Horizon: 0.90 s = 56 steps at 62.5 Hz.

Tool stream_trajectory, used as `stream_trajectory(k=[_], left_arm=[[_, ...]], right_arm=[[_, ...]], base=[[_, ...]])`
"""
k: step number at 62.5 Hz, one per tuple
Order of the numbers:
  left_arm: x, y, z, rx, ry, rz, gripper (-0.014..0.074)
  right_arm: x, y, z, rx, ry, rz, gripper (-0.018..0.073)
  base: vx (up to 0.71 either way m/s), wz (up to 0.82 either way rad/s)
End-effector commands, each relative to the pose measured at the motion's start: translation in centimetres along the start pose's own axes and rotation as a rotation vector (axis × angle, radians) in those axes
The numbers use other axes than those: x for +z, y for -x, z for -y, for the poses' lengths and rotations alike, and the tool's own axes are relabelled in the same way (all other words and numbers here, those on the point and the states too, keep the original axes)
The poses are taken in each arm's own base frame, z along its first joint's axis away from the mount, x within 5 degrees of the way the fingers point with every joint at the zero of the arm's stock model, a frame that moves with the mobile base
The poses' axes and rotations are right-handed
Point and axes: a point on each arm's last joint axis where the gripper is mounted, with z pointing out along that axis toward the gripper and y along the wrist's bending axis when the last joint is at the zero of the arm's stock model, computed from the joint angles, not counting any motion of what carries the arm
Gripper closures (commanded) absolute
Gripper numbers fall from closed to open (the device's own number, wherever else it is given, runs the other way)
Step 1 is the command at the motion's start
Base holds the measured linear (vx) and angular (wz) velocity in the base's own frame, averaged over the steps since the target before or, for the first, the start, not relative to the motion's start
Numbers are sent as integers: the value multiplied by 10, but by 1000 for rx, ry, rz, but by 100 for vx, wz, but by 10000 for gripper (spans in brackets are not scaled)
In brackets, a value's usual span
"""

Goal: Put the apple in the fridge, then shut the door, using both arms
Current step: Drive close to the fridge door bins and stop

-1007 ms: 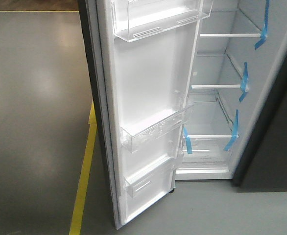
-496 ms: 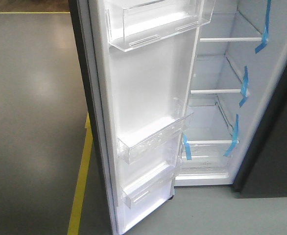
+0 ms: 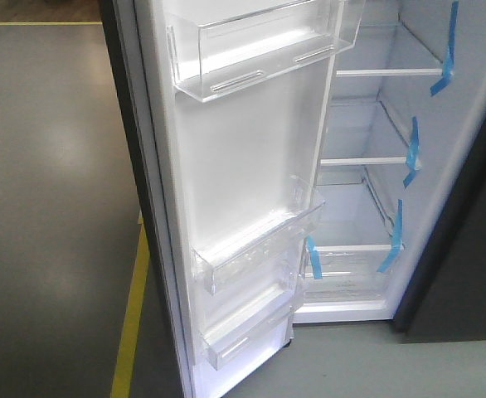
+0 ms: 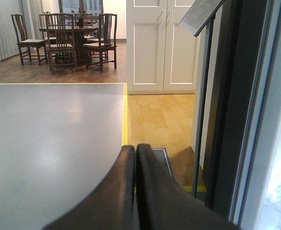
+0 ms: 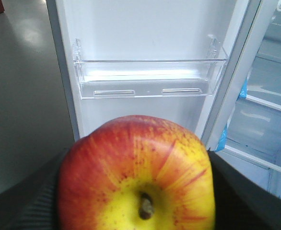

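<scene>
The fridge (image 3: 367, 207) stands open, white inside, with glass shelves and blue tape strips. Its door (image 3: 243, 191) is swung out toward me, its white liner carrying clear shelf bins. My right gripper (image 5: 136, 191) is shut on the red apple (image 5: 135, 172), stem facing the camera, in front of a door bin (image 5: 147, 79); the fridge interior (image 5: 270, 115) lies to its right. My left gripper (image 4: 136, 153) is shut and empty, low, left of the door's dark outer side (image 4: 236, 96). Neither gripper shows in the front view.
A yellow floor line (image 3: 131, 323) runs along the grey floor left of the door. A dark grey panel (image 3: 467, 274) flanks the fridge on the right. In the left wrist view, white cupboard doors (image 4: 162, 43) and a dining table with chairs (image 4: 68, 38) stand far off.
The front view has drawn closer to the fridge: the door and its bins look larger and have shifted left and down in the frame.
</scene>
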Motion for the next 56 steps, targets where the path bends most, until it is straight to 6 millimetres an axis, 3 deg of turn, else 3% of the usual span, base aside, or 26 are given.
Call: stream_trajectory(k=[1,56], left_arm=[[0,-3,1,-11,-14,53,603],[0,-3,1,-11,-14,53,603]], right_arm=[[-8,7,-7,-14,15,60,566],[-8,7,-7,-14,15,60,566]], base=[[6,-2],[5,-1]])
